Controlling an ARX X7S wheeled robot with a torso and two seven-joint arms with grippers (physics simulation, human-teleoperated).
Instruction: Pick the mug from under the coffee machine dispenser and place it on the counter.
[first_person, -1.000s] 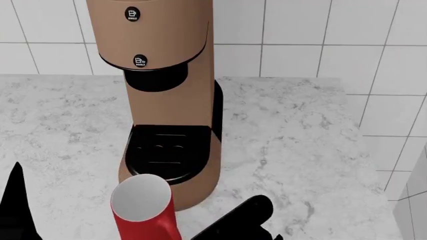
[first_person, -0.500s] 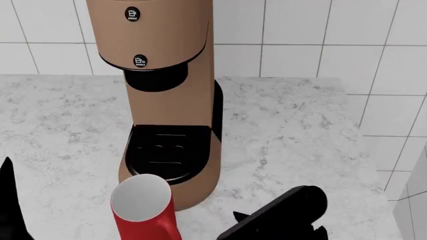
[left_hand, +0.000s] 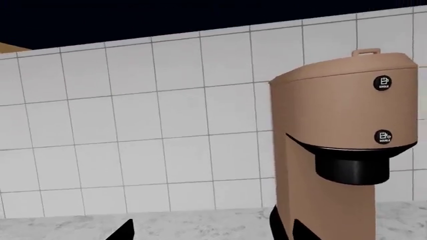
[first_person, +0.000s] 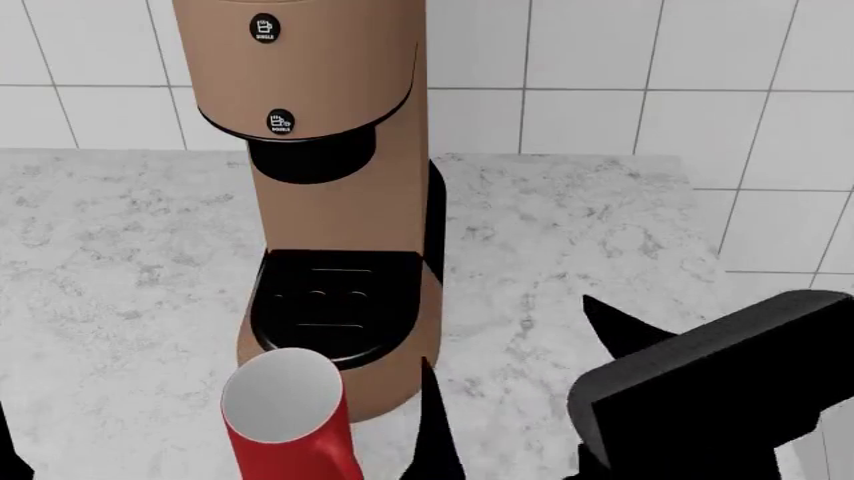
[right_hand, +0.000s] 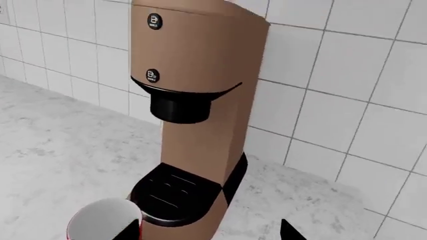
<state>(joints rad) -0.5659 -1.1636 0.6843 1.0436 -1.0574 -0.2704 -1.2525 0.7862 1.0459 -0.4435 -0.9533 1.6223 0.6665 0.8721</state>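
Two arms are under my control, and only the right one shows clearly from the head camera. My right gripper (first_person: 514, 375) stands above the counter (first_person: 601, 250), to the right of the coffee machine (first_person: 334, 200), with its two black fingers spread apart and nothing between them; one fingertip (first_person: 434, 430) points up just beside the mug (first_person: 287, 420). The red mug stands upright on the marble in front of the drip tray (first_person: 334, 305), its white inside visible, clear of the nozzle (first_person: 314, 155) above. In the right wrist camera the mug (right_hand: 103, 222) again sits against the front of the tray. Of my left gripper (left_hand: 123, 231) I see both fingertips, spread apart.
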